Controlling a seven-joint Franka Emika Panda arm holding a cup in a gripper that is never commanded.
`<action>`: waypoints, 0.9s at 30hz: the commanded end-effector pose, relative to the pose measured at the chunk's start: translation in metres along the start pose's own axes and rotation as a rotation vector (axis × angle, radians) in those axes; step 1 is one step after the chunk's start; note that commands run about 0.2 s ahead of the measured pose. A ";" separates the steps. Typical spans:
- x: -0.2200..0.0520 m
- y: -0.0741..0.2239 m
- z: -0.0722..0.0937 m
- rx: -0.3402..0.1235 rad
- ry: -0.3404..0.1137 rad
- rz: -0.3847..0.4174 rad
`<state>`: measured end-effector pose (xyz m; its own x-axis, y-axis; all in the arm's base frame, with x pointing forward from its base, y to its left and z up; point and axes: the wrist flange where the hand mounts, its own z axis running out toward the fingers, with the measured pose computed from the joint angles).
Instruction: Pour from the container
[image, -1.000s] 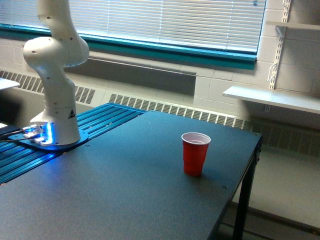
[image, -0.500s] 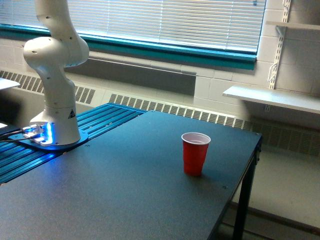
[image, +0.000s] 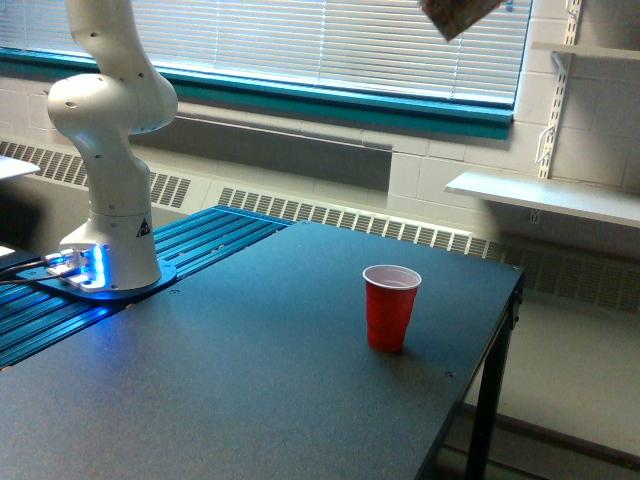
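Observation:
At the very top edge of the exterior view, a tilted clear cup with brown granular matter, the container (image: 457, 14), pokes into the frame, high above and slightly to the right of the red cup (image: 390, 307). The red cup stands upright on the dark table (image: 250, 390), toward the table's right side. The gripper itself is out of the frame above, so only the arm's white base and lower links (image: 108, 150) show at the left.
The arm's base sits on a blue ribbed plate (image: 190, 245) at the table's left. The table's right edge (image: 500, 340) drops off close to the red cup. White wall shelves (image: 545, 195) hang at the right, window blinds behind.
The container has come into view at the top edge, above the red cup; before, it was out of frame. The upper arm link has shifted slightly.

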<state>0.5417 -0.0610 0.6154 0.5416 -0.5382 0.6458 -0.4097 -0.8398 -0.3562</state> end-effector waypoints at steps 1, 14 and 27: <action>-0.018 -0.002 -0.006 0.008 0.006 -0.087; -0.078 0.025 0.013 -0.018 -0.066 -0.125; -0.129 0.050 0.032 -0.059 -0.144 -0.169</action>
<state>0.4819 -0.0411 0.4982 0.6852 -0.4444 0.5770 -0.3793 -0.8941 -0.2382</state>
